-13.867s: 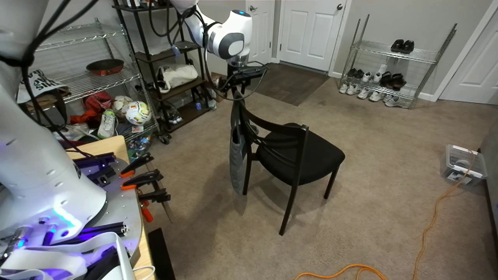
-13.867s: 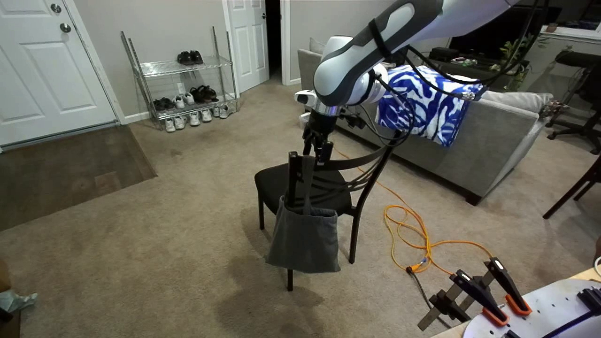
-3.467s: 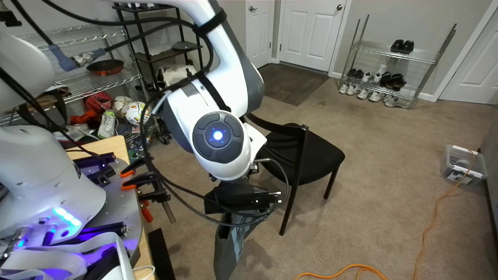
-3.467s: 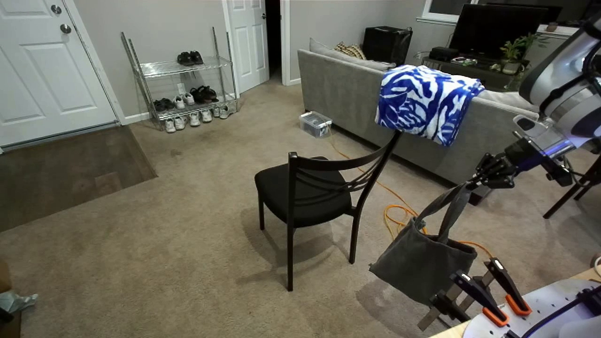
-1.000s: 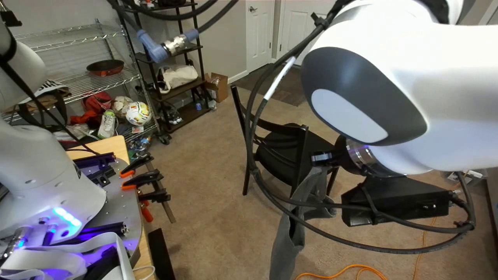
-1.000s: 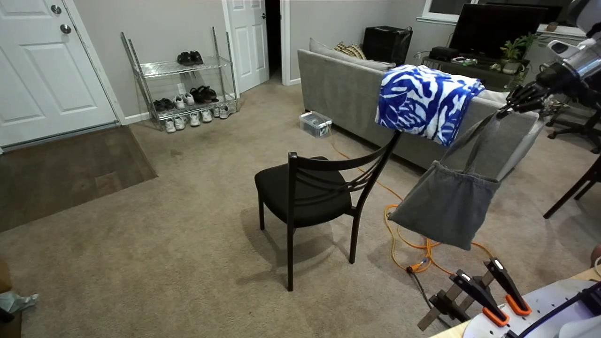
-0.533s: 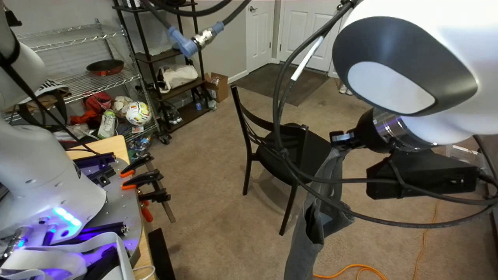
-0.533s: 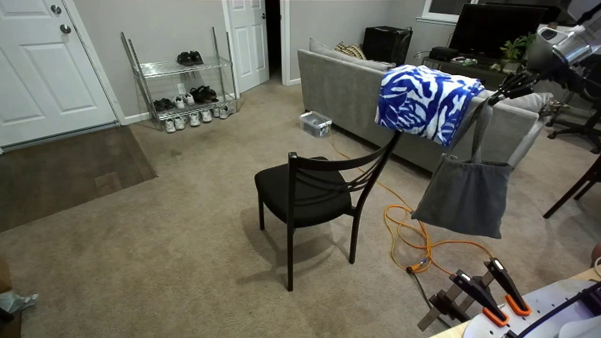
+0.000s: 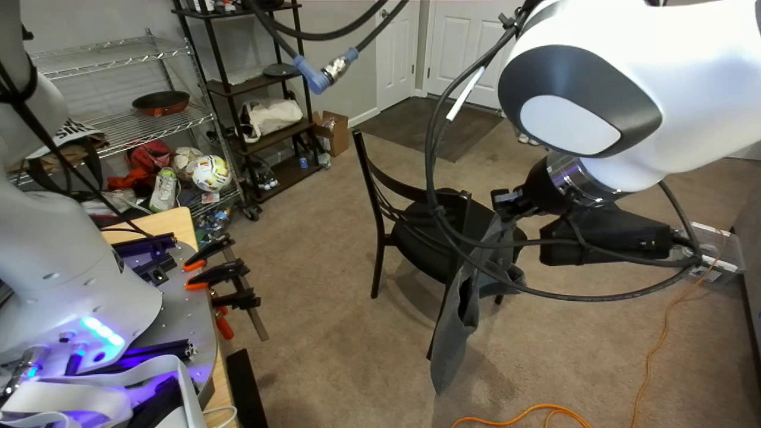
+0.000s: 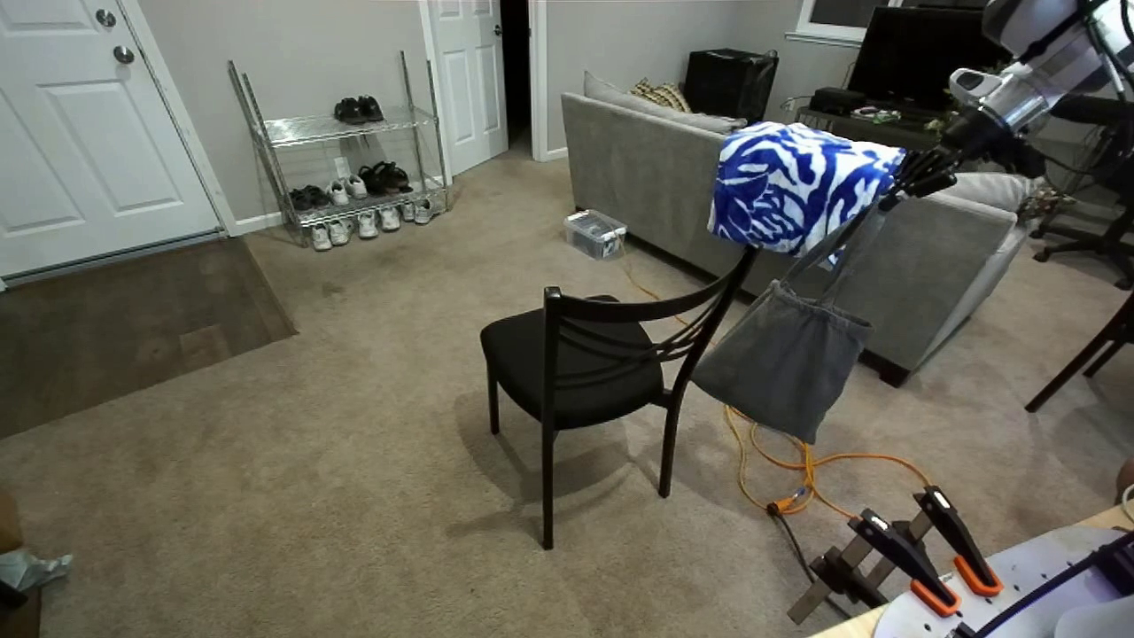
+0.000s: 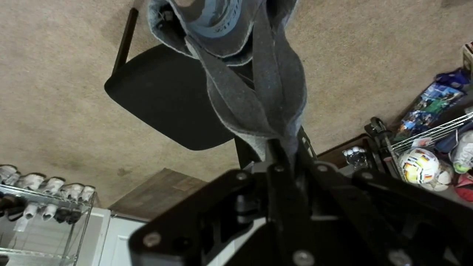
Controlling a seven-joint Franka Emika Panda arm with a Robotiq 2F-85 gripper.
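A grey cloth tote bag (image 10: 784, 359) hangs in the air by its handles (image 11: 240, 96), tilted to one side. My gripper (image 10: 893, 197) is shut on the top of those handles. In the wrist view the straps run up from between the fingertips to the bag's mouth, and a pale blue printed patch (image 11: 218, 22) shows on the cloth. The black chair (image 10: 642, 310) stands close by. In both exterior views the bag's edge overlaps the chair's outline; I cannot tell whether they touch. Below the gripper in the wrist view lies the chair's seat (image 11: 170, 96).
A sofa (image 10: 656, 168) with a blue and white blanket (image 10: 788, 195) stands behind the gripper. An orange cord (image 10: 850, 456) lies on the carpet. Clamps (image 10: 904, 554) jut from the robot's table. The arm's black cable (image 9: 571, 296) loops around the wrist.
Earlier the bag hung on the chair's back; now it hangs from my gripper, off that post. Over the last half second gripper and bag have come nearer the chair, the bag swinging.
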